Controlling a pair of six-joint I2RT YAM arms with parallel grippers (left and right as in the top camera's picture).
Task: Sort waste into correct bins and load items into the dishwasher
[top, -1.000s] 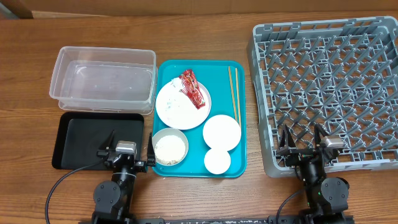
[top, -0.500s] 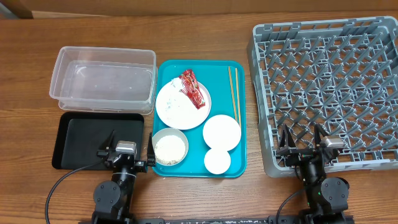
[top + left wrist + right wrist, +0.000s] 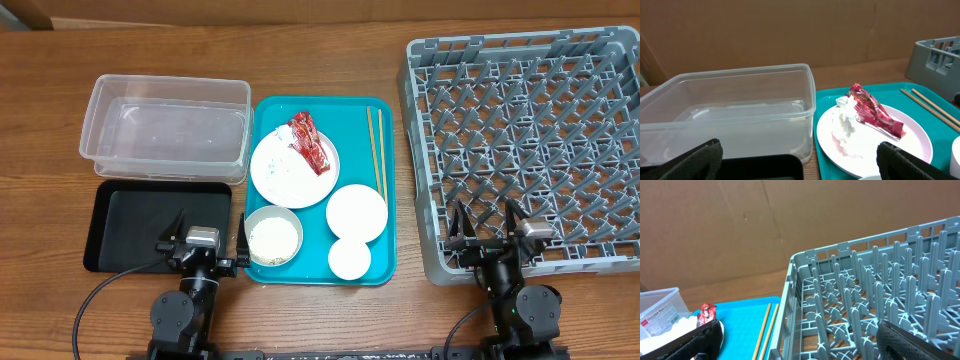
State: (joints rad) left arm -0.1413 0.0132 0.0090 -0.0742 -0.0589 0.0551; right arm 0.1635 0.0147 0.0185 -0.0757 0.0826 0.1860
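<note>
1. Nothing has moved since the earlier overhead frames. The left gripper [image 3: 210, 230] sits at the near edge of the bench by the black tray [image 3: 130, 215], and the right gripper [image 3: 484, 225] sits at the near edge of the dish rack [image 3: 530, 130]. Both sets of fingers stand wide apart, holding nothing.
2. On the teal tray [image 3: 388, 200], the red snack wrapper [image 3: 875, 112] lies on the far-right part of the white plate [image 3: 280, 178]. The tissue wad [image 3: 846, 116] touches its left side.
3. The wrapper looks like a sensible first pick for the left arm. Descend from above, pinch its raised crinkled ridge, and keep the fingers off the tissue so each piece goes separately.
4. Lift straight up, then swing left, clearing the rim of the clear tub [image 3: 165, 130].
5. The tub is probably the right bin for the wrapper, though nothing visible settles that.
</note>
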